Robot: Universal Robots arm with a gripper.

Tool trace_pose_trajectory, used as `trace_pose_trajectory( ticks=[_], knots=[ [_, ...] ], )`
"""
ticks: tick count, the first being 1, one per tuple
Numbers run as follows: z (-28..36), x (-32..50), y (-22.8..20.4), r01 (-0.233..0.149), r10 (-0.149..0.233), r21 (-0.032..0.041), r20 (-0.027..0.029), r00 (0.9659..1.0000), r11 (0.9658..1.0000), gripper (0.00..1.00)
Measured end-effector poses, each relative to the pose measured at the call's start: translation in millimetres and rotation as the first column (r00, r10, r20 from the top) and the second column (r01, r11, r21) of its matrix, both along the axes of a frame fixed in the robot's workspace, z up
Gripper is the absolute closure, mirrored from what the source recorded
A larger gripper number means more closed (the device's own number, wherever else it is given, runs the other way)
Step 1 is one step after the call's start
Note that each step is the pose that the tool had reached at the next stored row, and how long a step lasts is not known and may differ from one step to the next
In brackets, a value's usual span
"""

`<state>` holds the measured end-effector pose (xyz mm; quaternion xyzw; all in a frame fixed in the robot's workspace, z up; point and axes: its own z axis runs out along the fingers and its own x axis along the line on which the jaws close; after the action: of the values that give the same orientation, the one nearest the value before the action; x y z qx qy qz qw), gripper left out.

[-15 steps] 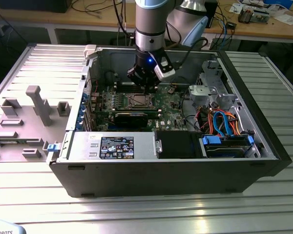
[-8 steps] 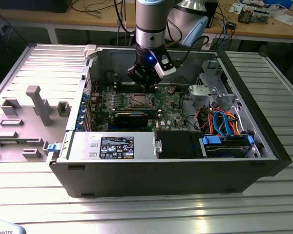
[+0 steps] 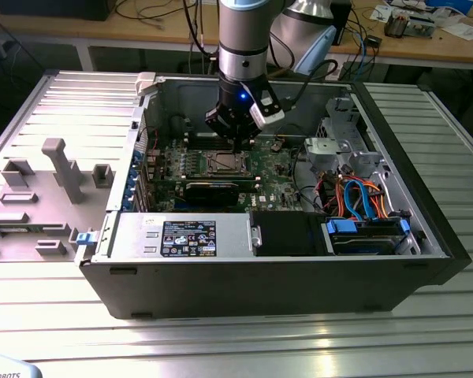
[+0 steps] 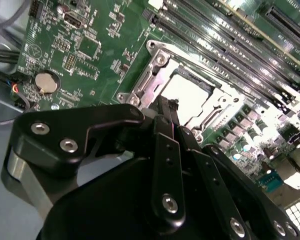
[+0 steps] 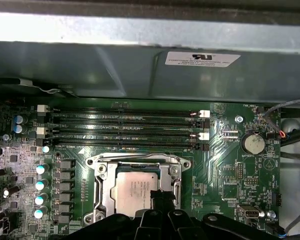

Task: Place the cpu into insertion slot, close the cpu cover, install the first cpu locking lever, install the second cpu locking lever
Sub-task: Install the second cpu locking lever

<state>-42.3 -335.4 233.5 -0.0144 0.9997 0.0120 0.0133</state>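
Cpu (image 5: 134, 192): seated flat in the insertion slot (image 5: 102, 192), silvery top showing through the cpu cover (image 5: 174, 175). Your pincer (image 4: 171, 111) stands at its edge, fingertips pressed together, holding nothing. Judged light, stiff, slick, fragile underneath; take it by opposite edges only. Hidden: part of the slot's near side, behind the pincer.
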Motion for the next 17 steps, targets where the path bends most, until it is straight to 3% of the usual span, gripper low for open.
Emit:
trace_pose_trajectory(
  ticks=[10, 17],
  knots=[
    [0.0, 0.0, -1.6, 0.0, 0.0, 0.0, 0.0, 1.0, 1.0, 0.89],
    [0.0, 0.0, -7.6, 0.0, 0.0, 0.0001, 0.0, 1.0, 1.0, 0.89]
  ],
)
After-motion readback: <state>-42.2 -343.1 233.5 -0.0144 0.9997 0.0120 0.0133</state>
